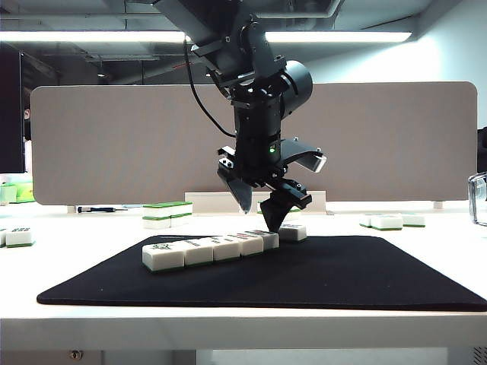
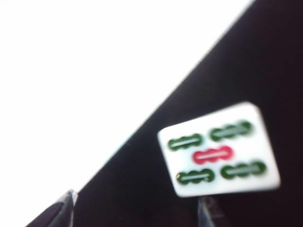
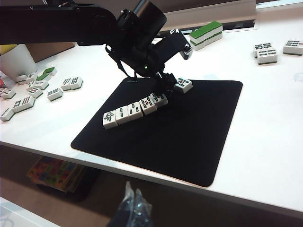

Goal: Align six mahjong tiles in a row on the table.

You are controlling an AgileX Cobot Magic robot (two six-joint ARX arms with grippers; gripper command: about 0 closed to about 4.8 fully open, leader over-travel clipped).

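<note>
Exterior view: office with strip lights, grey divider panel [image 1: 251,141] behind a white table [image 1: 426,258] carrying a black mat [image 1: 319,274]. Five tiles in a touching row [image 1: 209,249] lie on the mat; the sixth tile [image 1: 293,232] sits just beyond the row's far end, with a small gap and a slight skew. The left gripper [image 1: 262,205] hangs over that end of the row, jaws spread, one fingertip down between the row's end and the sixth tile, holding nothing. Spare green-topped stacked tiles [image 1: 167,213] sit behind the mat.

Left wrist view: blurred. The sixth tile [image 2: 218,150] lies face up on the mat near the mat's edge, just beyond the right-hand fingertip, untouched. Its face shows four green bars round one red bar; no text.

Right wrist view: table from the front. The row [image 3: 135,108] runs diagonally on the mat and the sixth tile [image 3: 183,84] lies off its far end, toward the mat's back edge. The right gripper [image 3: 131,205] is parked higher than the table top, well away from the mat; whether it is spread or pressed together cannot be told. Loose tiles [image 3: 40,90] lie beside the mat.

Judgement: straddle the sixth tile squarely, square it to the row's line, close gently and slide it flush without bumping the row. No brand names are readable.
</note>
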